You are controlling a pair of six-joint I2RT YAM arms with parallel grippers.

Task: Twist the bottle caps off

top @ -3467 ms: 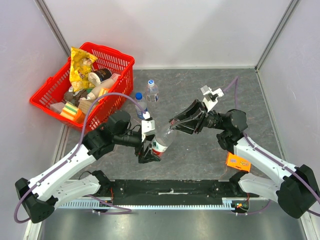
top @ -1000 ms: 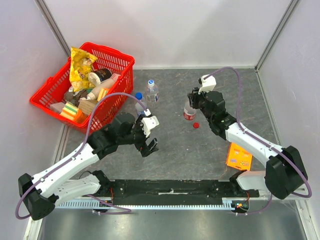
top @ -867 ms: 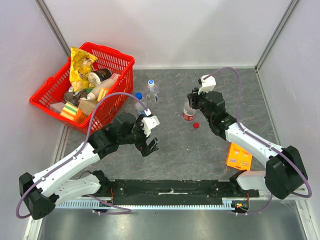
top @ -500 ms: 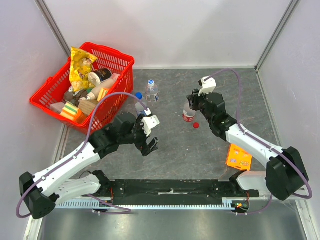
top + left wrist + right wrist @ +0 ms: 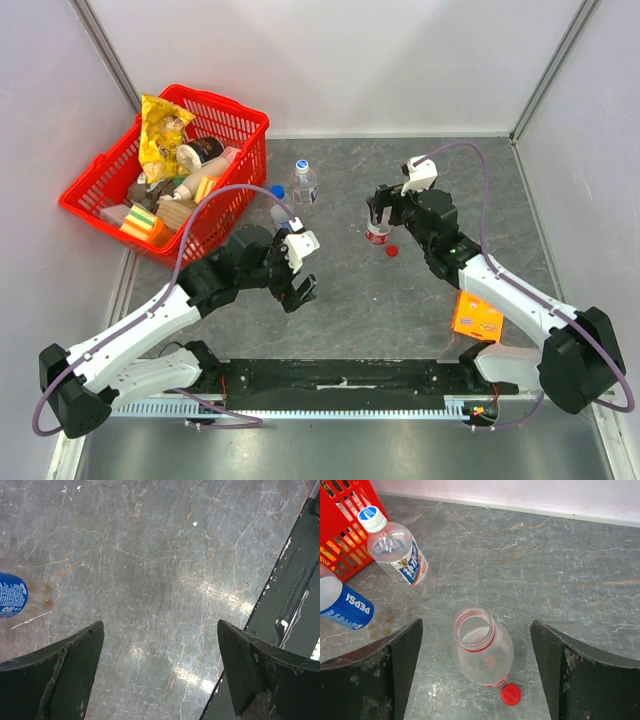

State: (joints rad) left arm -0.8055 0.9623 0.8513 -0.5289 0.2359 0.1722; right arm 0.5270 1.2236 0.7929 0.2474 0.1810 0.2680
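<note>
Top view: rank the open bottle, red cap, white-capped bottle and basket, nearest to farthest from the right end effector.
1. Open bottle, right beneath it.
2. Red cap, beside that bottle.
3. White-capped bottle, further left.
4. Basket, far left.

The red-labelled bottle [image 5: 485,661], held tilted between both grippers a few seconds earlier, is now set upright on the table [image 5: 350,312], uncapped, and the red cap [image 5: 510,694] is laid just beside its base. The left gripper [image 5: 300,290] is now opened wide and empty over the table. The right gripper [image 5: 476,629], clamped on the bottle's neck a second ago, is now spread wide and shifted slightly back, its fingers [image 5: 400,665] left apart from the bottle on either side.
</note>
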